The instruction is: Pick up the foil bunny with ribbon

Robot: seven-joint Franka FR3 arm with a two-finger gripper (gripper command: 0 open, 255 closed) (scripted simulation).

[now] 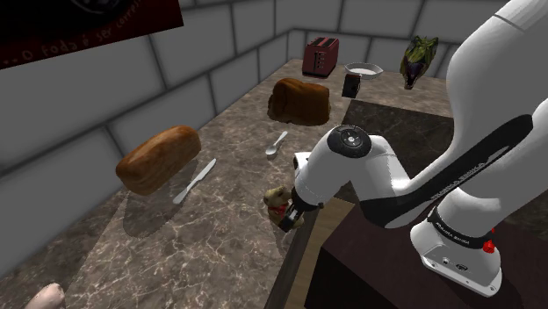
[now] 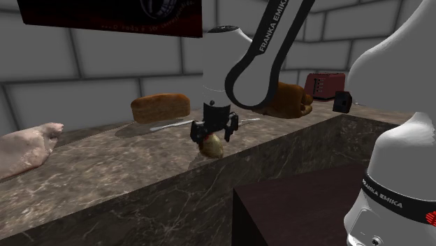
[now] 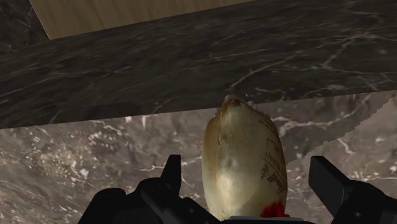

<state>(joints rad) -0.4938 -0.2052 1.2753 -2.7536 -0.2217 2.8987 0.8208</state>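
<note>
Bunny (image 3: 245, 153) stands at the counter's (image 1: 228, 237) near edge, straddled by the gripper (image 2: 214, 134), fingers wide apart, seemingly not touching. Grasp step: next, close squarely, then lift.

Grey block walls (image 1: 97, 97) with pale mortar lines wrap this corner, and they meet at the far end in the shoulder view. High up hangs a dark poster with a dark red lower band and faint lettering (image 1: 88, 26). Under the walls runs the long brown marbled stone desk (image 1: 228, 237), white veins all over it, its dark front face dropping away in the second exterior view. Past the desk's edge, the wrist view catches a tan wooden floor (image 3: 127, 16). Light is dim, shadows soft on the stone.
</note>
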